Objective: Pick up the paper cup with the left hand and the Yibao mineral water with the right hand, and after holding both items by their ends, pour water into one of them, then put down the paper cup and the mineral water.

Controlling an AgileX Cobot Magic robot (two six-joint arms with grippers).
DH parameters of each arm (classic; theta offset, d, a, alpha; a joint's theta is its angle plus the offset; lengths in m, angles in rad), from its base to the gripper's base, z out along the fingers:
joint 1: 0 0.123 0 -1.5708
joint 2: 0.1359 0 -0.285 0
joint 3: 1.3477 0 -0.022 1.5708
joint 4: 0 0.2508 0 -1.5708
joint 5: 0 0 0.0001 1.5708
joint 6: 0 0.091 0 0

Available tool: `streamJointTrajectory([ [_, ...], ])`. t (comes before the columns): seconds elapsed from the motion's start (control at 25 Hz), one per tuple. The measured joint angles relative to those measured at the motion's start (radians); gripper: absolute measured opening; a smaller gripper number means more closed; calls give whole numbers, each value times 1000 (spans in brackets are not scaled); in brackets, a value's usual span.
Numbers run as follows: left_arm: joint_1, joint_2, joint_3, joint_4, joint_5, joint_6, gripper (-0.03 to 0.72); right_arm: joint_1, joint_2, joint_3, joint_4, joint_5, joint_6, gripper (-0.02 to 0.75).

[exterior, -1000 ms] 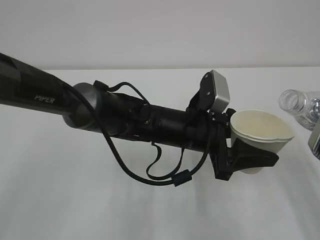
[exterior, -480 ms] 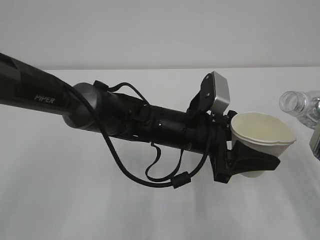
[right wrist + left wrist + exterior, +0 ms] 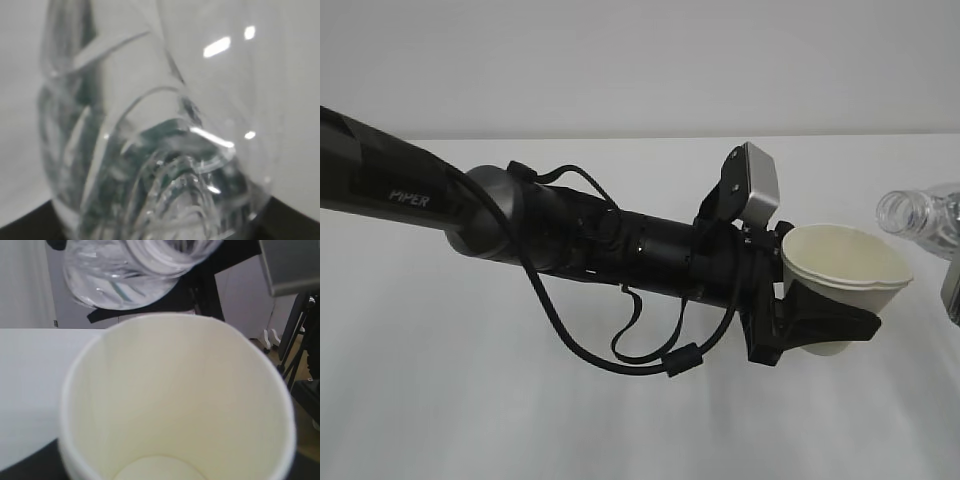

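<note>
A: How far along is the pour?

B: Both pick-ups look done. The left hand, a black two-jawed gripper on the thick black arm marked "PIPER", has its jaws part-way open and closed around the small white paper cup with the rolled rim and cream inside. The cup hangs in the air above the right part of the white table, mouth up and tilted a little.

A: And the bottle?

B: The small clear ribbed plastic Yibao mineral water bottle is at the right edge of the exterior view, uncapped, its neck pointing toward the cup and near it, not touching. The right wrist view is filled by the bottle body, with black jaw edges at its sides, so the right hand appears clamped on it at a middling width.

A: Any water in the cup?

B: None visible; the cup's inside looks dry, and the bottle mouth sits just above its far rim. So the pour itself seems still to come, then setting both down.
</note>
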Motion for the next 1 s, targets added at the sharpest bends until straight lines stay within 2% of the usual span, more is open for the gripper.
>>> streamJointTrajectory([
  [1.0, -2, 0, 0, 0, 0, -48, 439, 0, 0, -2, 13, -36, -133, 445],
])
